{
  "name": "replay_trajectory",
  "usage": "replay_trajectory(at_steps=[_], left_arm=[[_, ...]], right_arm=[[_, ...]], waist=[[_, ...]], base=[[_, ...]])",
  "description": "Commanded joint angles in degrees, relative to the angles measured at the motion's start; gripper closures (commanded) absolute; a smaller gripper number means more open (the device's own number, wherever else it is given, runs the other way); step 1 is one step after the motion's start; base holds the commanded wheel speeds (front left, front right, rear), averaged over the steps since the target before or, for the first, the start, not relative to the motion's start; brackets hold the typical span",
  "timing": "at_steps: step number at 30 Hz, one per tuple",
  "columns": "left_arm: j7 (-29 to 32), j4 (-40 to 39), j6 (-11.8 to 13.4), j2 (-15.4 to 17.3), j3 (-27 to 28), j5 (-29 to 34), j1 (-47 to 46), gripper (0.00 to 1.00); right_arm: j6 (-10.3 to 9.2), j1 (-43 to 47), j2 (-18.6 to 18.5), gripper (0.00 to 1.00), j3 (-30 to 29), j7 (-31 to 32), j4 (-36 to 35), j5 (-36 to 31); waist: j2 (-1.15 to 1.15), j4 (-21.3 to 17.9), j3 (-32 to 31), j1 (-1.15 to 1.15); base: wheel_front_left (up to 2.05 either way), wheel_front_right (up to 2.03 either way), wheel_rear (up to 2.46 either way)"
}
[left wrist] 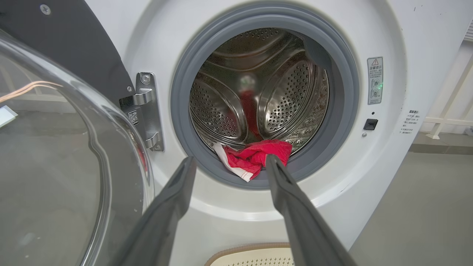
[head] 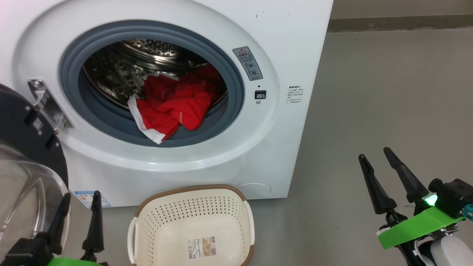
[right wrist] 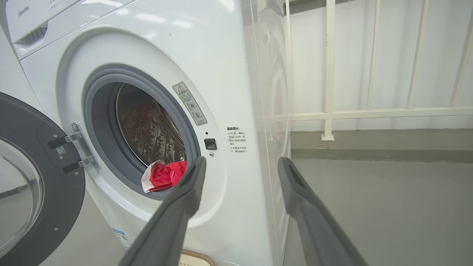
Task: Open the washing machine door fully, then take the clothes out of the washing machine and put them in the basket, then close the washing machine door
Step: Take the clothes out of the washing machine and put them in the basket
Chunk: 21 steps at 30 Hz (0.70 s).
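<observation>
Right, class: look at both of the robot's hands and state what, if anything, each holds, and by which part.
Nothing is held. The left hand and right hand are open and empty; the clothes lie untouched in the washing machine.

Ends on the right in the right gripper (head: 374, 152): two long matte black fingers (head: 372, 184), tapered to blunt tips. Wears a broad band of bright green tape (head: 417, 226) at the base. Just above the tape, a small glowing green light (head: 429, 200) and a chunky black camera block (head: 451, 197) with a teal plug (head: 469, 211); below the tape, a rounded white forearm shell (head: 449, 249). Repeats the black fingers on the left gripper (head: 82, 193), with a green strip (head: 70, 263).
</observation>
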Motion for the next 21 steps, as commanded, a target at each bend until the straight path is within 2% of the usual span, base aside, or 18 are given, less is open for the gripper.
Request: replay_trajectory(at_steps=[1, 21], left_arm=[[-0.47, -1.11, -0.21, 1.14, 2.31, 0.43, -1.56, 0.0], [-0.47, -1.21, 0.01, 1.29, 2.48, 0.94, -1.85, 0.0]], right_arm=[[0.09, -0.43, -0.94, 0.0, 0.88, -0.33, -1.34, -0.77], [0.09, -0.69, -0.68, 0.0, 0.42, -0.33, -1.37, -0.9]], waist=[[0.0, 0.0, 0.01, 0.0], [0.0, -0.16, 0.53, 0.0]], base=[[0.0, 0.0, 0.0], [0.0, 0.0, 0.0]])
